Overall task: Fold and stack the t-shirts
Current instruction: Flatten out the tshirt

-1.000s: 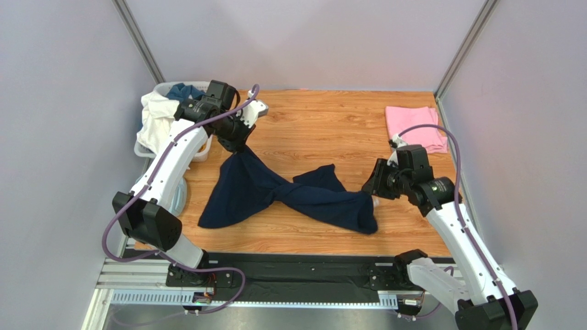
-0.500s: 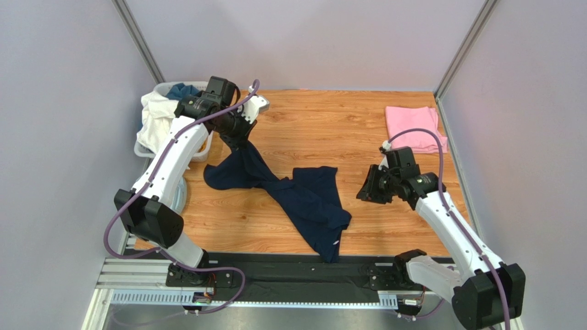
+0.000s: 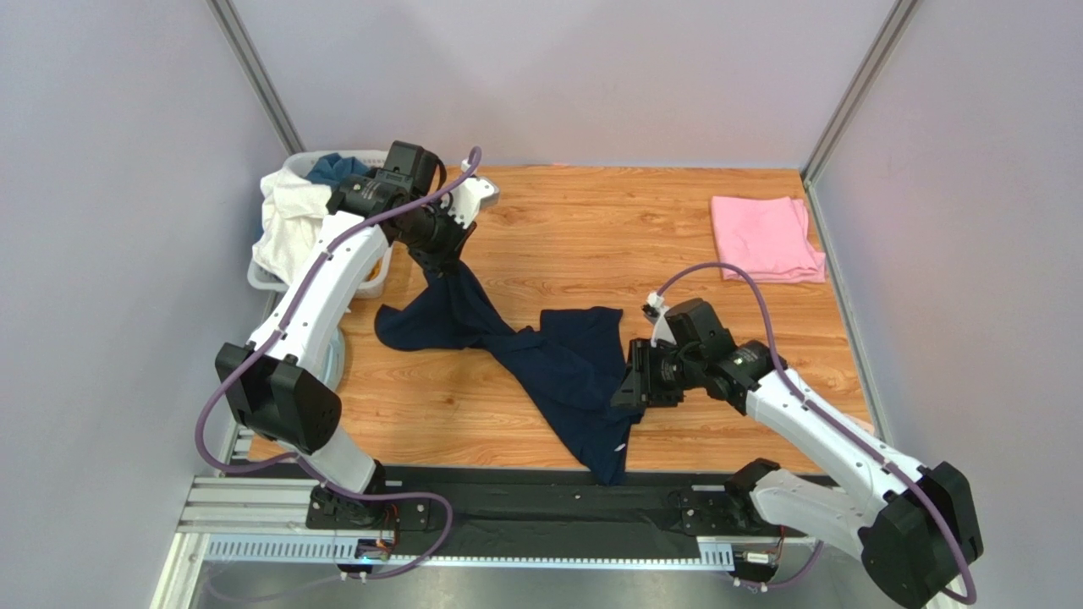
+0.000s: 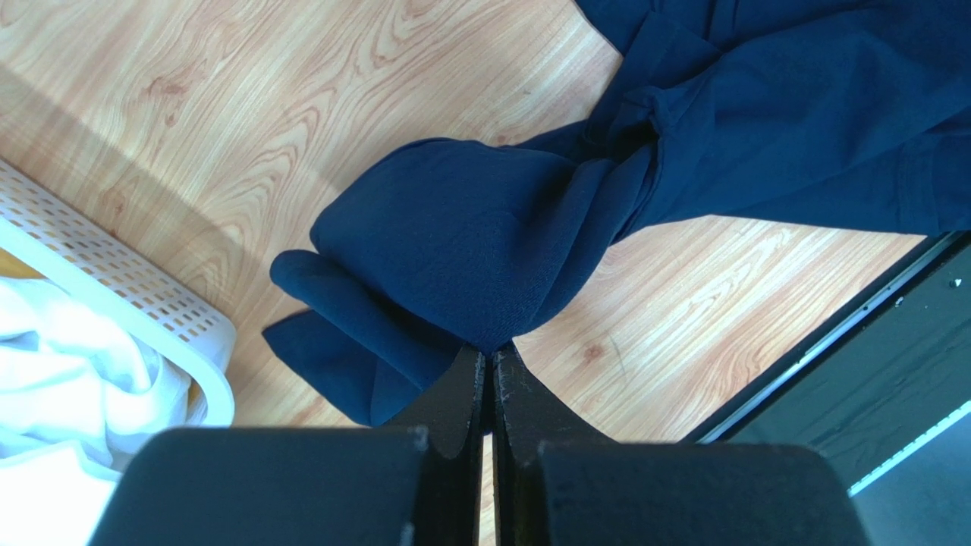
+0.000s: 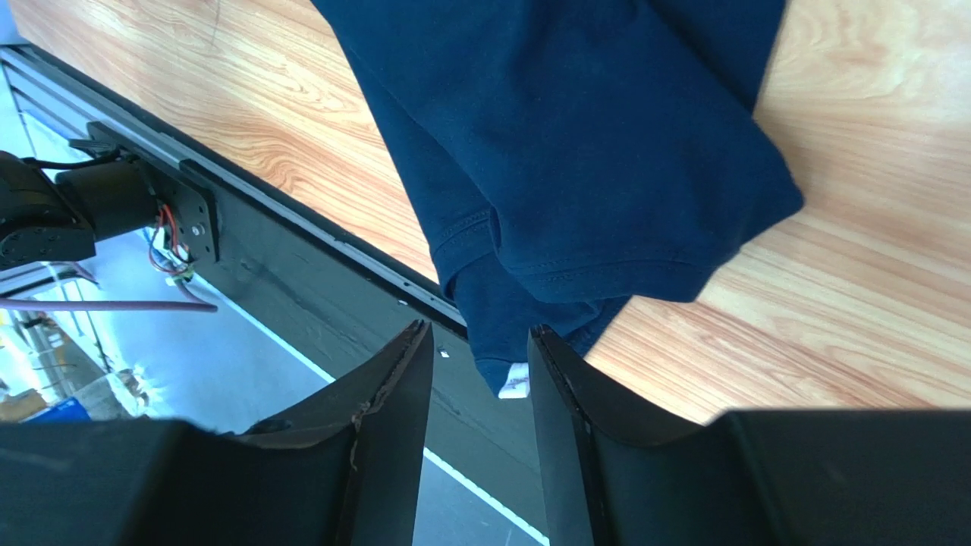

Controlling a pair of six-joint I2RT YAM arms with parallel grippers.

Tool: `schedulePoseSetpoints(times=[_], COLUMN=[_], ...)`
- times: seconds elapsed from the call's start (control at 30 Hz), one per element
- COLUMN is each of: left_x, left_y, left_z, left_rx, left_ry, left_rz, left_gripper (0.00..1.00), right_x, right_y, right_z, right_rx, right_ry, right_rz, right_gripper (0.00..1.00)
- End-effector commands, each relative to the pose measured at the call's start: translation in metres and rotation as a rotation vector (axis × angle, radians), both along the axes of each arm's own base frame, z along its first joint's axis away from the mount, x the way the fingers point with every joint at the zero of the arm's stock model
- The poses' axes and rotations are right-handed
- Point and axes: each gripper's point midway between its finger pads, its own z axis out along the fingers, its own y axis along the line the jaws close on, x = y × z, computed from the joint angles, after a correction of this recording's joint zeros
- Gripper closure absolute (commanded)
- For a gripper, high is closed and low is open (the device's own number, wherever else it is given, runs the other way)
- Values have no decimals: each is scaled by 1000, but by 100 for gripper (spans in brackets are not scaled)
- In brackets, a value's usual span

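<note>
The left gripper (image 4: 490, 362) has its fingers clamped together on a bunched corner of the large dark navy cloth t-shirt (image 3: 559, 362), held up just beside the white perforated plastic basket (image 4: 114, 290). The rest trails, twisted, away from that basket. The right gripper (image 5: 479, 341), fingers apart and empty, hovers at the shirt's end farthest from the basket (a white label shows there). Spreading seems to be in hand, and next that hem likely needs pinching and pulling taut. The small light pink t-shirt (image 3: 763, 235) lies folded, well apart from the basket.

Navy tee (image 3: 572, 368), lt pink tee (image 3: 763, 235)
</note>
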Motion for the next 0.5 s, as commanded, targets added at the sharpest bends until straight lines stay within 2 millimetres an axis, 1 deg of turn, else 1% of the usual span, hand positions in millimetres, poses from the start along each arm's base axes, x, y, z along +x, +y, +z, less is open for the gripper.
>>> schedulePoseSetpoints(times=[0.0,0.07,0.1,0.13,0.17,0.2,0.3,0.33,0.47], left_x=[5,4,3,3,3,3,2,3,3], left_y=[-8,-7,-7,-7,-7,-8,-8,-7,-7], left_z=[17,17,18,18,18,18,18,19,17], left_rx=[-48,-48,-48,-48,-49,-50,-51,-51,-43], left_ry=[-47,-46,-48,-47,-48,-46,-44,-46,-42], left_rz=[-11,-12,-14,-16,-14,-16,-19,-17,-19], left_gripper=[100,100,100,100,100,100,100,100,100], right_x=[2,1,4,4,5,11,18,20,24], right_y=[8,4,1,-3,-5,-12,-25,-24,-24], right_z=[-3,-12,-16,-21,-25,-30,-43,-43,-56], right_rx=[59,36,15,-4,-17,-51,-120,-119,-147], right_ry=[0,22,18,25,42,28,28,22,37], right_rz=[-54,-82,-109,-130,-167,-213,-299,-305,-308], right_gripper=[58,56,48,47,47,47,46,46,47])
